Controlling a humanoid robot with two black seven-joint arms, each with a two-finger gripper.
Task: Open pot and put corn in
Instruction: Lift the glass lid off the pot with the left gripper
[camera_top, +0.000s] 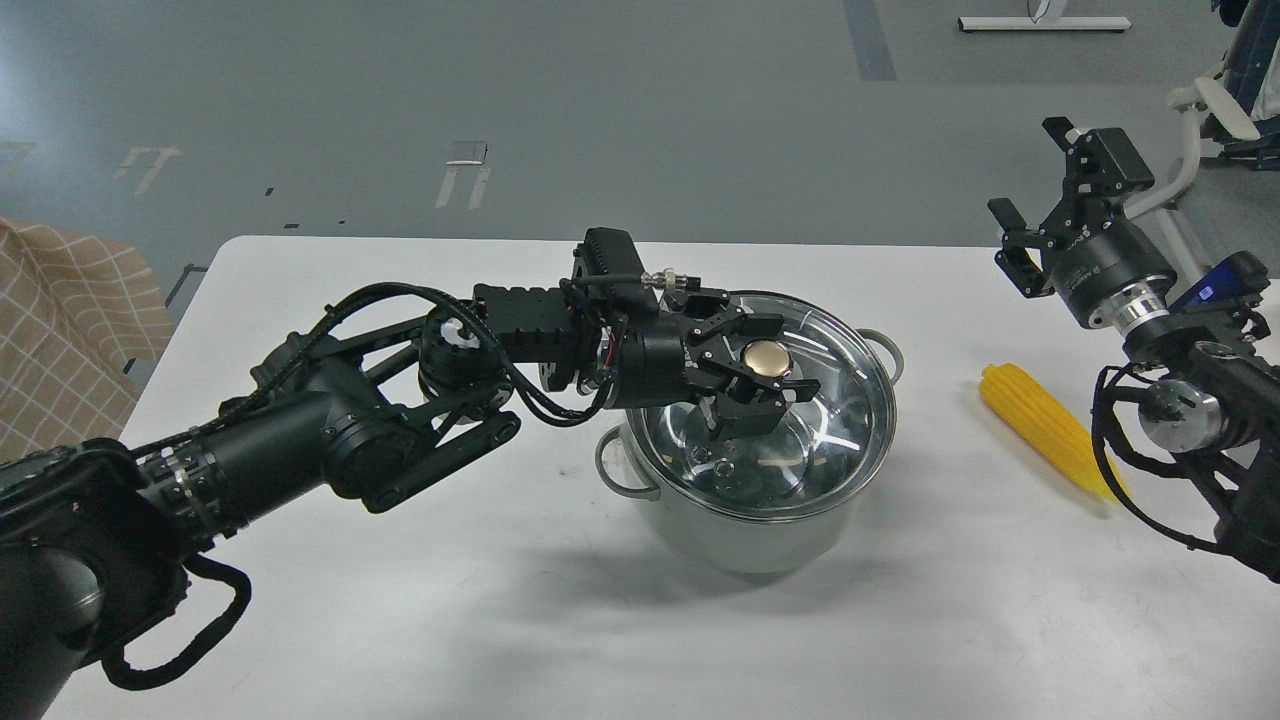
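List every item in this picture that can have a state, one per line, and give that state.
pot: upright on the table, covered.
glass lid: on the pot, not yet lifted.
gold knob: between the left gripper's jaws.
left gripper: jaws around the knob; a firm clamp cannot be confirmed.
corn: lying on the table right of the pot, untouched.
right gripper: raised, jaws open, empty.

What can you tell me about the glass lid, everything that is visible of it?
The glass lid is round and clear, with a steel rim and a gold knob at its middle. It sits on the pot, seemingly a little tilted. The left gripper has its fingers around the knob. The shiny pot interior shows through the glass.
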